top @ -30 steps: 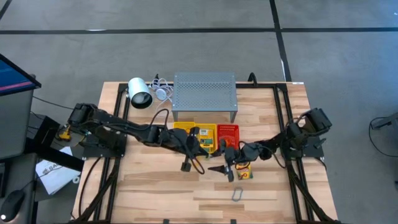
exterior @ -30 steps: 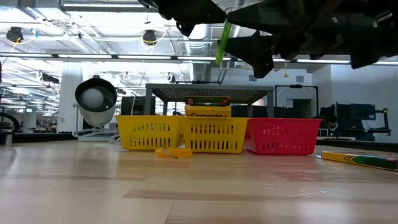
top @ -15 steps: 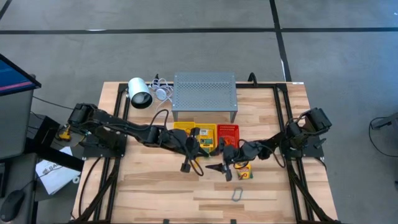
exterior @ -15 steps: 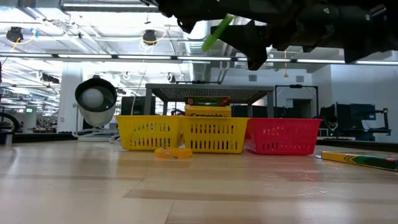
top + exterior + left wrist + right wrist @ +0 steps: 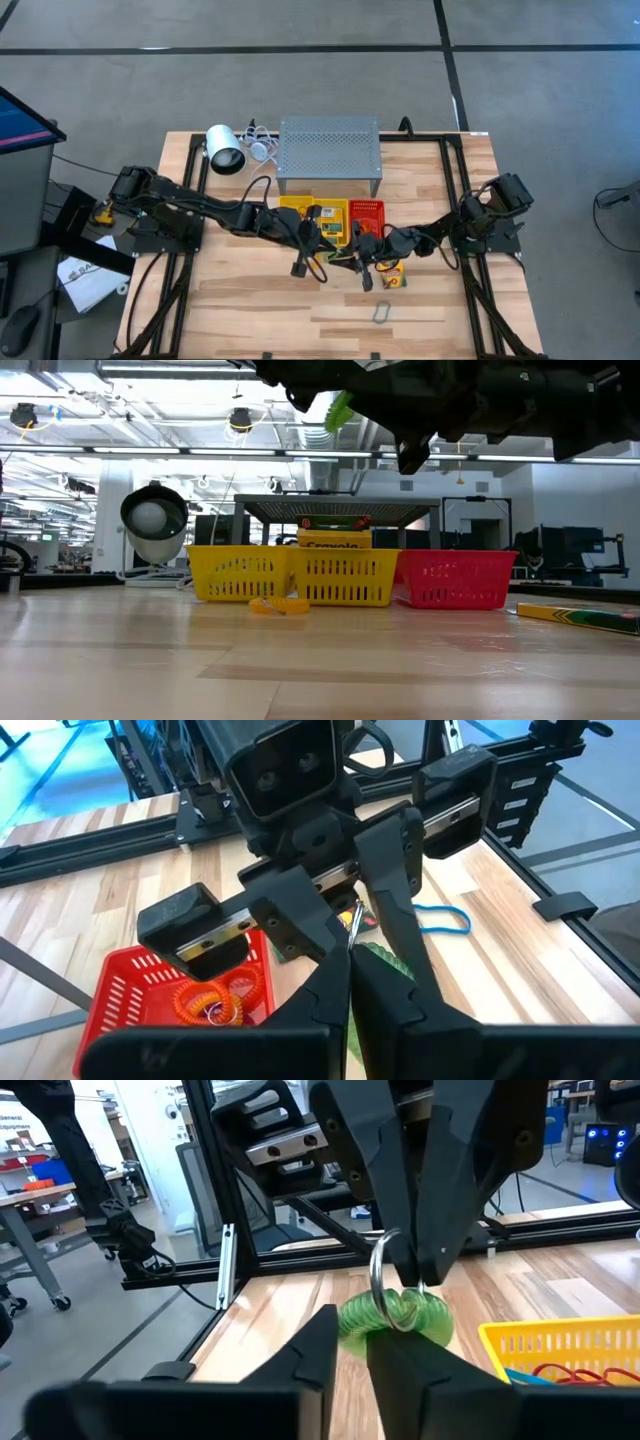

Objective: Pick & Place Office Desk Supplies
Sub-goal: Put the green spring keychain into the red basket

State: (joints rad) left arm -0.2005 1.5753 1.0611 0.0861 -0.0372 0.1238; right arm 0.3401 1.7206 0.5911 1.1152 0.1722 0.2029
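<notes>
my left pincer point(image 5: 400, 1270) pinched tight on the green coil ring point(image 5: 395, 1315) | my right pincer point(image 5: 350, 945) narrowed onto that ring from the opposite side | ring lifted off the worktop point(image 5: 250, 300), in front of the yellow basket point(image 5: 335, 215)

Two robot arms, two yellow baskets point(image 5: 290, 575), one red basket point(image 5: 457, 579), one white lamp point(image 5: 225, 150), one grey metal stand point(image 5: 329, 148), two crayon boxes point(image 5: 392, 274), one green coil point(image 5: 395, 1318), one blue rubber band point(image 5: 440, 921)
</notes>
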